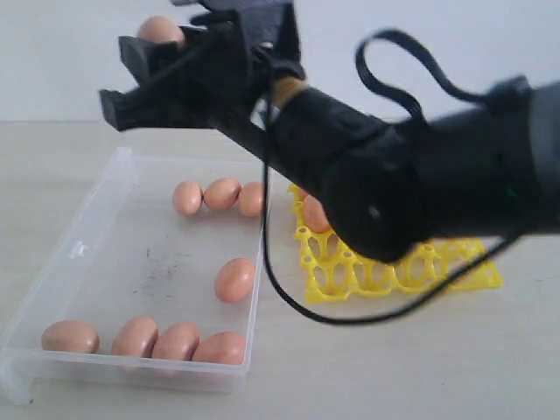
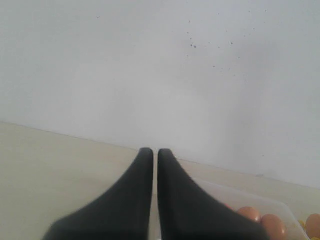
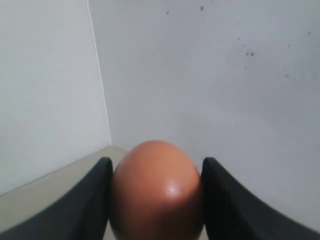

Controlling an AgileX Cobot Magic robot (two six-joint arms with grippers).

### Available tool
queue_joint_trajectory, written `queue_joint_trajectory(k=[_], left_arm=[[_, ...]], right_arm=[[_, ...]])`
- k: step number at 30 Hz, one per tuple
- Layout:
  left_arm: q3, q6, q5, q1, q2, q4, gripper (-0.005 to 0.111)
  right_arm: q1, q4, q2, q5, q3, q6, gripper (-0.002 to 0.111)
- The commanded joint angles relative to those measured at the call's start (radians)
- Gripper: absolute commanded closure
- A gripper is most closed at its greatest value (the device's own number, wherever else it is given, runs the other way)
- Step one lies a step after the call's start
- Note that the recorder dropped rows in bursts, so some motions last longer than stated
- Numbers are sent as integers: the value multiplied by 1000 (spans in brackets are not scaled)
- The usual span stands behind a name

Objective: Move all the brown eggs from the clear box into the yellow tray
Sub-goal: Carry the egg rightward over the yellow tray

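My right gripper (image 1: pixel 156 39) hangs high above the clear box (image 1: pixel 83 249), shut on one brown egg (image 1: pixel 160 31). That egg (image 3: pixel 156 195) fills the gap between the dark fingers (image 3: pixel 90 200) of the right gripper (image 3: pixel 156 165) in the right wrist view. More brown eggs lie in the box: three at the back (image 1: pixel 221 193), one in the middle (image 1: pixel 234 280), several along the front wall (image 1: pixel 136 337). The yellow tray (image 1: pixel 455 276) lies right of the box with one egg (image 1: pixel 315 214) showing in it; my arm hides much of it. My left gripper (image 2: pixel 155 151) is shut and empty.
The right arm's thick black body (image 1: pixel 394 184) and a looping cable (image 1: pixel 289 297) cross over the tray and the box's right wall. A pale wall stands behind the table. The left wrist view catches a corner of the box (image 2: pixel 235 192) with eggs (image 2: pixel 260 220).
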Motion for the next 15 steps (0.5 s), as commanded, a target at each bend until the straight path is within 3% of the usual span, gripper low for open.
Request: queue_joint_trajectory(k=[1, 7, 10, 15], left_arm=[[-3, 6, 0, -4, -3, -5, 103], [-3, 6, 0, -4, -3, -5, 103], [-3, 6, 0, -4, -3, -5, 103], [-3, 6, 0, -4, -3, -5, 103]], right_arm=[[-45, 74, -100, -278, 239, -89, 109], [-255, 78, -161, -366, 465, -57, 109], [-436, -85, -159, -368, 525, 34, 109], [-757, -514, -159, -358, 530, 247, 109]])
